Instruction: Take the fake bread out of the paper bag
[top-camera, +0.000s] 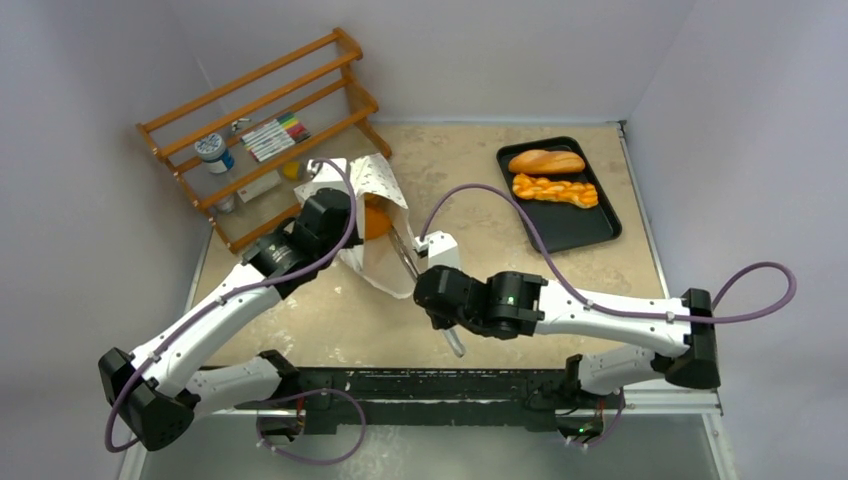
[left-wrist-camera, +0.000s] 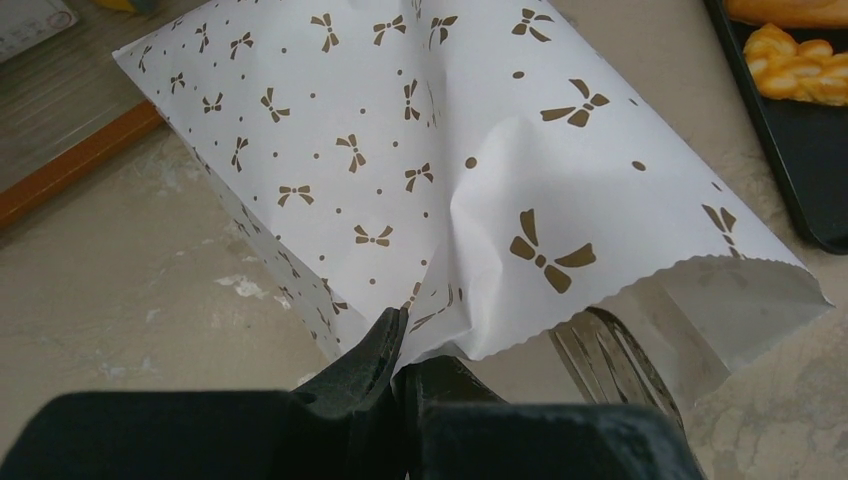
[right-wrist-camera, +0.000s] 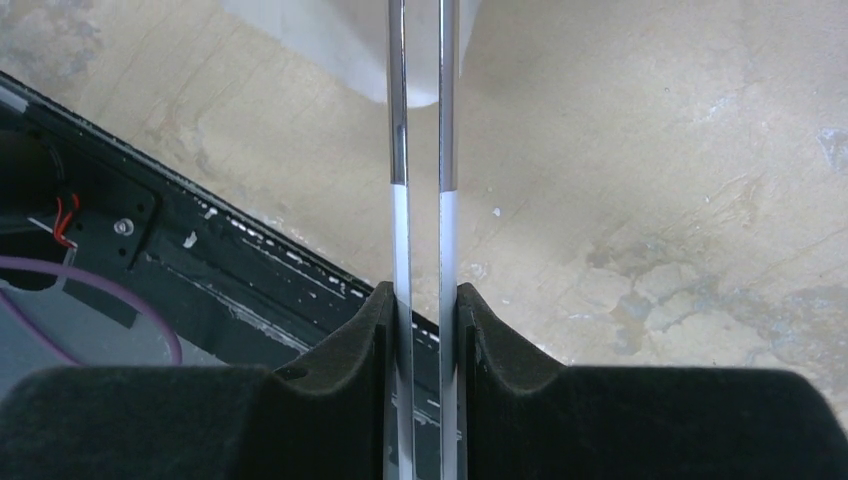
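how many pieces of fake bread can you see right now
3. On the black tray: a smooth loaf and a braided loaf. An orange piece shows inside the mouth of the paper bag. More may be hidden in the bag.

Left gripper (left-wrist-camera: 403, 342): pinched tight on the paper bag (left-wrist-camera: 400, 150) rim.
Right gripper (right-wrist-camera: 422, 300): clamped on tongs (right-wrist-camera: 398, 120), near the bag's mouth.

My top camera looks down from behind the arm bases over the whole desk (top-camera: 460, 160). My left wrist view sits close against the paper bag (left-wrist-camera: 400, 130). My right wrist view runs along the tongs (right-wrist-camera: 397, 100) toward that bag.
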